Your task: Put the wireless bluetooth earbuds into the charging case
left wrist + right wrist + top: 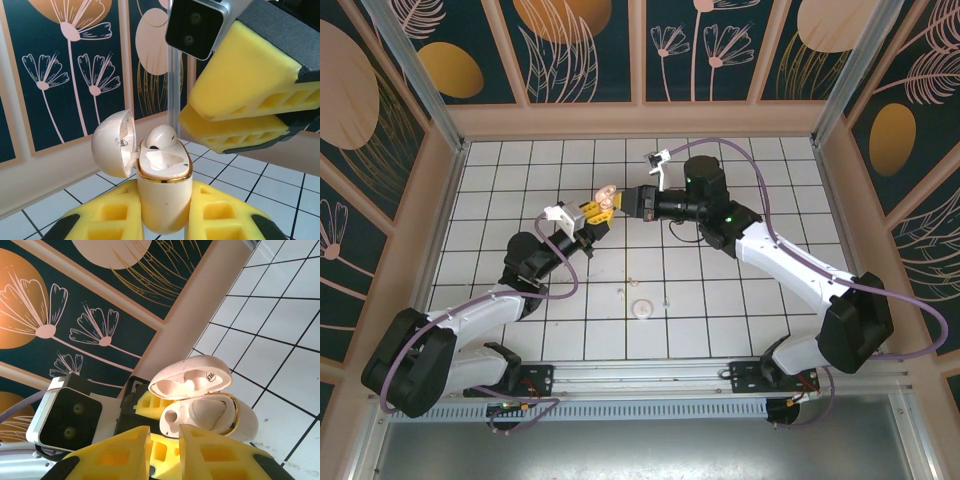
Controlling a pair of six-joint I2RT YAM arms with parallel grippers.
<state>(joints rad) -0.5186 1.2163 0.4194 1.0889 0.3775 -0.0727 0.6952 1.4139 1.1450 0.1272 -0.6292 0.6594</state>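
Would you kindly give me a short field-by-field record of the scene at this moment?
charging case: clamped in left gripper, lid open
earbud: one seated in a socket; other socket empty
right gripper: close beside the case, jaw state unclear
table: pale round disc lying on white tiles
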